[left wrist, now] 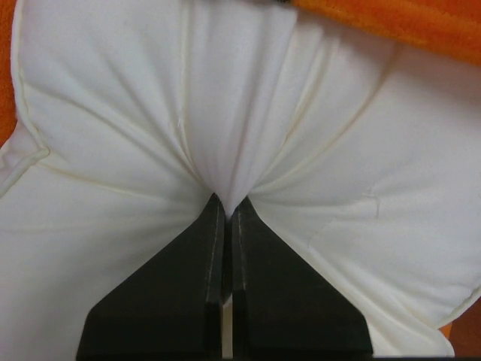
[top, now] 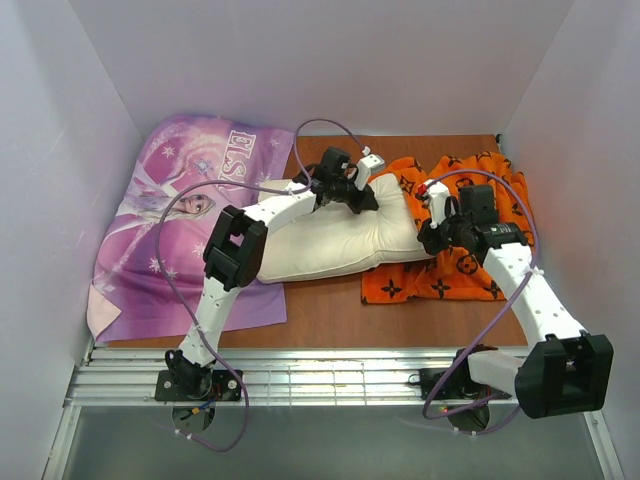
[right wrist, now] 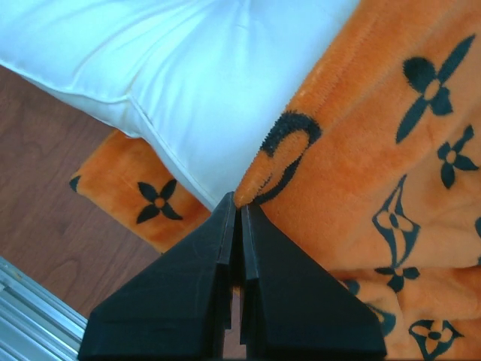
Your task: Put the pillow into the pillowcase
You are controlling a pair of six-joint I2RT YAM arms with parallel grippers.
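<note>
Lying mid-table, the pillow (top: 330, 245) seems to have only its three-o'clock end inside the pillowcase (top: 495, 185); most of it lies outside toward nine; left gripper (left wrist: 225, 201) pinches pillow fabric; right gripper (right wrist: 239, 199) clamps the pillowcase hem.

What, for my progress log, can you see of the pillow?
The pillow is plump, cream-white, soft plain fabric with stitched edges. It lies flat across the table, its right end on the orange pillowcase, whose lower layer shows beneath it. The left gripper is shut on a fold of its top, puckering creases. The right gripper pinches the pillowcase edge beside it.
</note>
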